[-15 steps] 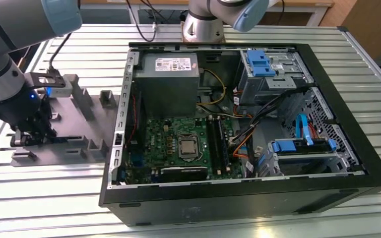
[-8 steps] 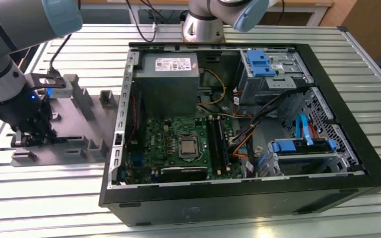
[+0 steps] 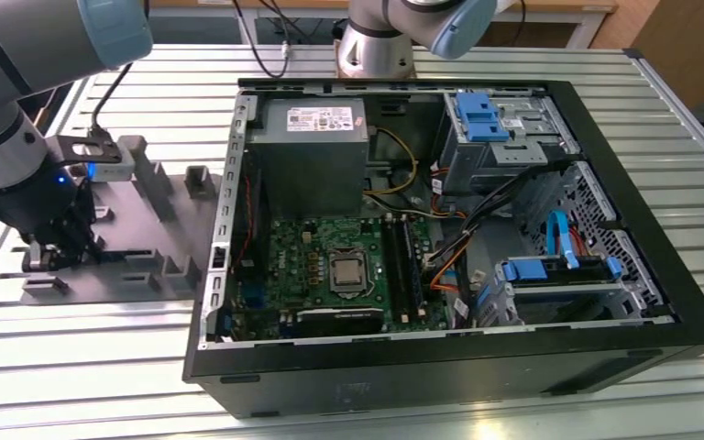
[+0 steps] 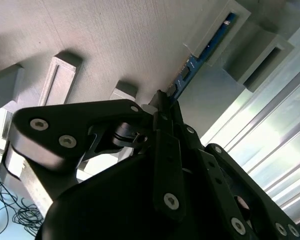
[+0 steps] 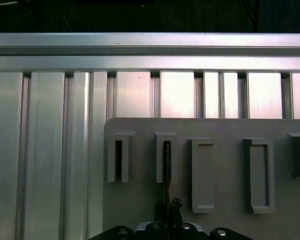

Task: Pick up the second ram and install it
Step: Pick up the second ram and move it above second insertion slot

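In the exterior view, the gripper is seen low over the grey fixture, to the exterior view's left of the open computer case. In the second wrist view, the second ram is shown blue, standing in a fixture slot, and the fingers appear closed on its near end. In the first wrist view it is seen edge-on.

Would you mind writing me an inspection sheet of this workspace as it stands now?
Surface: slatted aluminium table, carrying a grey fixture and an open computer case.
Job's things: the second ram stands on edge in a fixture slot; the green motherboard lies in the case.
Clutter: nothing seen.
Grippers: the gripper is down over the fixture, at the ram.
Cables: black, yellow and orange leads run inside the case; black cables hang beyond it.
Surroundings: another arm's base stands beyond the case.
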`<state>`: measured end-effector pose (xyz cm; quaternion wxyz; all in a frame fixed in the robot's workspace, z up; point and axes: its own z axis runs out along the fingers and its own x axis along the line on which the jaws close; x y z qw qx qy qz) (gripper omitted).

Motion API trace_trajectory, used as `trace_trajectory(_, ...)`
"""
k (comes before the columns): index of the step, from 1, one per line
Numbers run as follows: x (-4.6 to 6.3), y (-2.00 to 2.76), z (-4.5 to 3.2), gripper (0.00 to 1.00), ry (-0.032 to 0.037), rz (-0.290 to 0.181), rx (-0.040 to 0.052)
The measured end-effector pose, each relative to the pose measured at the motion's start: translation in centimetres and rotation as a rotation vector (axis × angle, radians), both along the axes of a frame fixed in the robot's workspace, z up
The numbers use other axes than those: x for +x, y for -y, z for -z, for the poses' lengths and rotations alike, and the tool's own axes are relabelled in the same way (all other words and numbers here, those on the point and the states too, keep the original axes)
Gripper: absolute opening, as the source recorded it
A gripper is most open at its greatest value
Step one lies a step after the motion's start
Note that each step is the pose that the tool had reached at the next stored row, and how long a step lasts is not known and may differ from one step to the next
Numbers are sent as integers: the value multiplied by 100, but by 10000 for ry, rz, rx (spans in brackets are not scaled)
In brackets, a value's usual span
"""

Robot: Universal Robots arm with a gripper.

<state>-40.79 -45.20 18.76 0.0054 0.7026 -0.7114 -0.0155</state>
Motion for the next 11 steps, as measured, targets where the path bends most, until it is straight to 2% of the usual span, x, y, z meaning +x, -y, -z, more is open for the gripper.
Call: trace_trajectory(11, 0, 0, -91, 14, -2, 0, -1)
